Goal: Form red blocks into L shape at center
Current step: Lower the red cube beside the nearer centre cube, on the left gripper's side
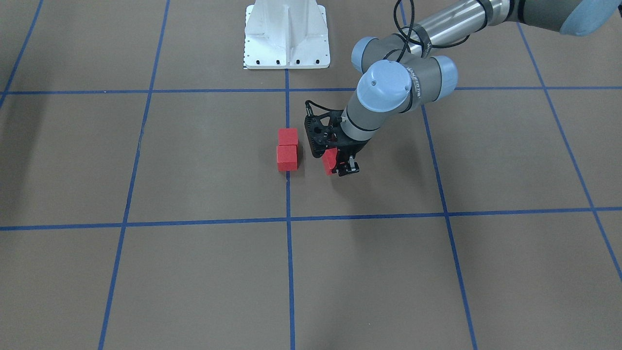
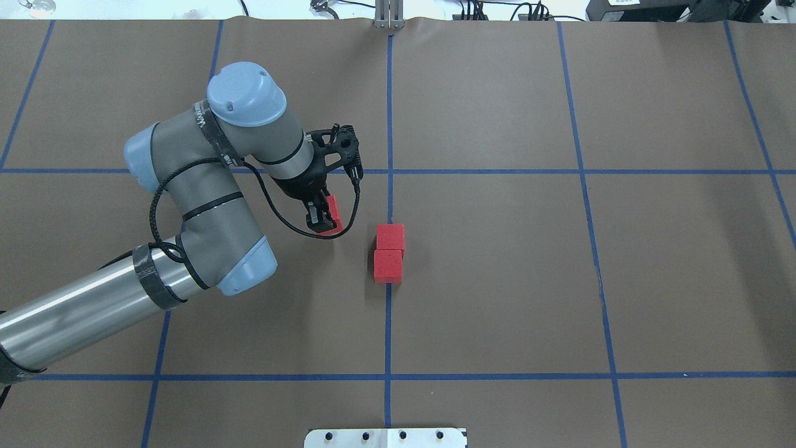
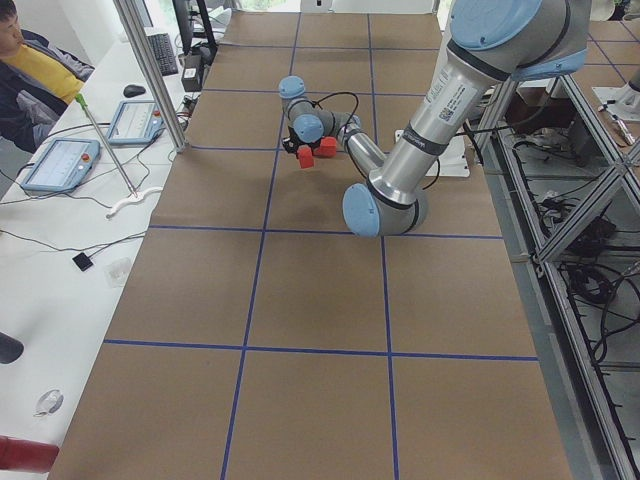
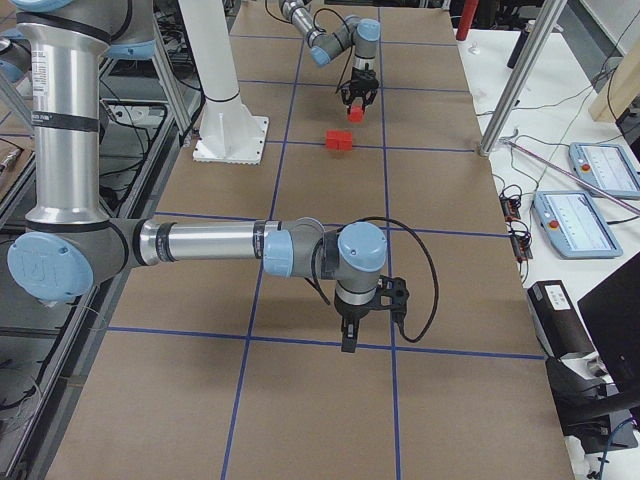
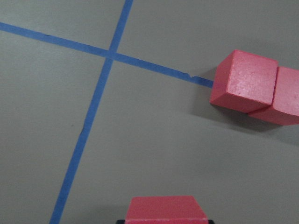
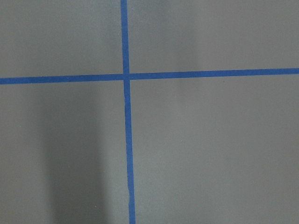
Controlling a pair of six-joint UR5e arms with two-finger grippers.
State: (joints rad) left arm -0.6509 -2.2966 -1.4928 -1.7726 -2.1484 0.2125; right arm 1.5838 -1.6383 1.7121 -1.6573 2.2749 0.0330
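Two red blocks [image 2: 390, 238] [image 2: 388, 266] sit touching in a short row on the middle vertical tape line [image 2: 388, 323] of the brown floor; they also show in the front view [image 1: 287, 136] [image 1: 286, 158]. My left gripper [image 2: 329, 218] is shut on the third red block [image 1: 330, 160], low over the floor, a small gap to the left of the pair in the overhead view. The left wrist view shows the held block [image 5: 167, 210] at the bottom and the pair [image 5: 244, 81] at upper right. My right gripper [image 4: 349, 340] shows only in the right side view; it is empty, but I cannot tell whether it is open or closed.
The white metal base [image 1: 286, 36] stands at the robot's side of the floor. Blue tape grid lines [image 2: 497, 171] cross the brown surface. An operator [image 3: 25, 65] sits at a side bench with tablets [image 3: 60, 165].
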